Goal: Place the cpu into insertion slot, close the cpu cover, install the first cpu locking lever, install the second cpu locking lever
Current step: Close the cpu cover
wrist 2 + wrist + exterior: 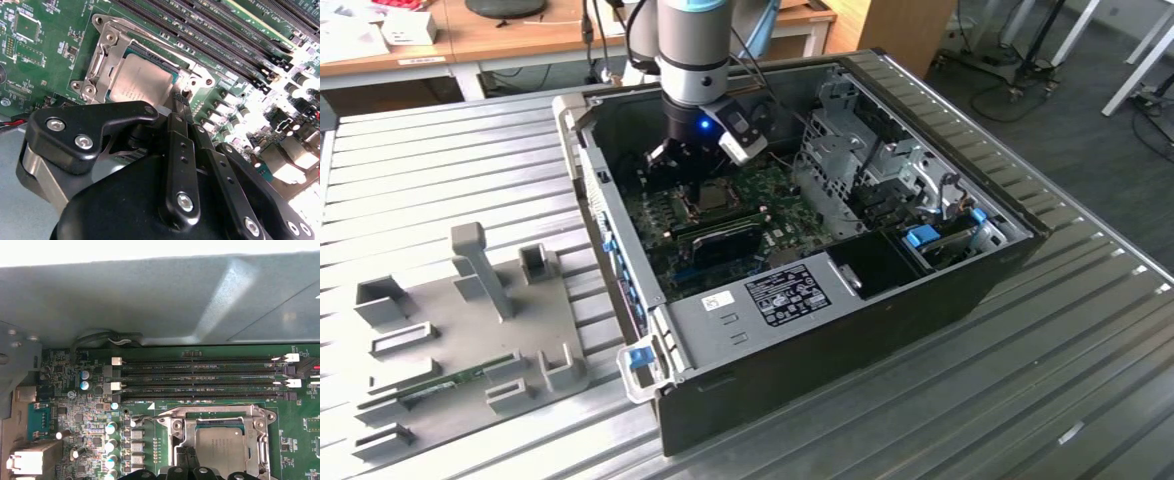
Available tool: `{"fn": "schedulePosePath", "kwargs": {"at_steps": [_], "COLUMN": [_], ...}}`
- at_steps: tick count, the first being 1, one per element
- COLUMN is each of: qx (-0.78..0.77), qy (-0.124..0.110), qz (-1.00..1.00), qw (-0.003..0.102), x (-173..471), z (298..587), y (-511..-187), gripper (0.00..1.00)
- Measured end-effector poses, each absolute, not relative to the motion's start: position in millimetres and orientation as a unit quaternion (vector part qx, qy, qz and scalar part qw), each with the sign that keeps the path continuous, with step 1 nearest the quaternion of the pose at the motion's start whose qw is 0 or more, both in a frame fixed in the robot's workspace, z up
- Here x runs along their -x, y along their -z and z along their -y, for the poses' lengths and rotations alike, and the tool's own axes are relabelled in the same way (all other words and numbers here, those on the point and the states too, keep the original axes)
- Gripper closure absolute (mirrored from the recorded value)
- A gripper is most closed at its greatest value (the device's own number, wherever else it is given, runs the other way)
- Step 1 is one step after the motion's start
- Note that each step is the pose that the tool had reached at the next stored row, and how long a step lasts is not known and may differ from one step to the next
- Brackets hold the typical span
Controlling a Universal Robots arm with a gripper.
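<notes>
cpu (140,82) sits in the socket, grey top up and level, so I judge the placing done. cpu cover (101,59) is down around it. The chip shows through the window and the frame lies flat on the socket, so it reads as closed.

My fingers (175,140) are pressed together with no gap at the tips. The tips touch or sit just off the cover's edge at one corner of the socket. Together makes sense here: a narrow tip suits pushing or hooking a thin lever better than an open grasp. Nothing is pinched between them.

In the first wrist view a thin wire lever (146,417) lies just beside the socket corner. I can't tell whether it's latched.

The memory slots (200,372) run alongside the socket, close but clear of my tips. All of it sits on the green motherboard (45,55).

In the exterior view the socket is at about 11 o'clock from the middle of the computer case (854,330), and my arm drops in from 12 o'clock, near vertical to clear the case walls. The case lies open side up on the desk (1067,380). A grey fixture plate (467,320) sits at 8 o'clock of the case, well apart.
</notes>
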State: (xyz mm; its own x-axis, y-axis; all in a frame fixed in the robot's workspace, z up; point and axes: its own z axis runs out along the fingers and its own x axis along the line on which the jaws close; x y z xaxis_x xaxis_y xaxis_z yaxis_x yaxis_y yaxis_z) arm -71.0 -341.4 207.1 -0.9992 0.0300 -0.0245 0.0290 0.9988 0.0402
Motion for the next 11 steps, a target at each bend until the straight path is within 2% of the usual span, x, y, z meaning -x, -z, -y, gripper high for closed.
{"fn": "schedulePosePath", "kwargs": {"at_steps": [11], "qx": [-0.015], "qy": [-0.020], "qz": [-1.000], "qw": [0.012], "x": [71.0], "z": [341.4], "y": [-204.4], "gripper": [0.89]}}
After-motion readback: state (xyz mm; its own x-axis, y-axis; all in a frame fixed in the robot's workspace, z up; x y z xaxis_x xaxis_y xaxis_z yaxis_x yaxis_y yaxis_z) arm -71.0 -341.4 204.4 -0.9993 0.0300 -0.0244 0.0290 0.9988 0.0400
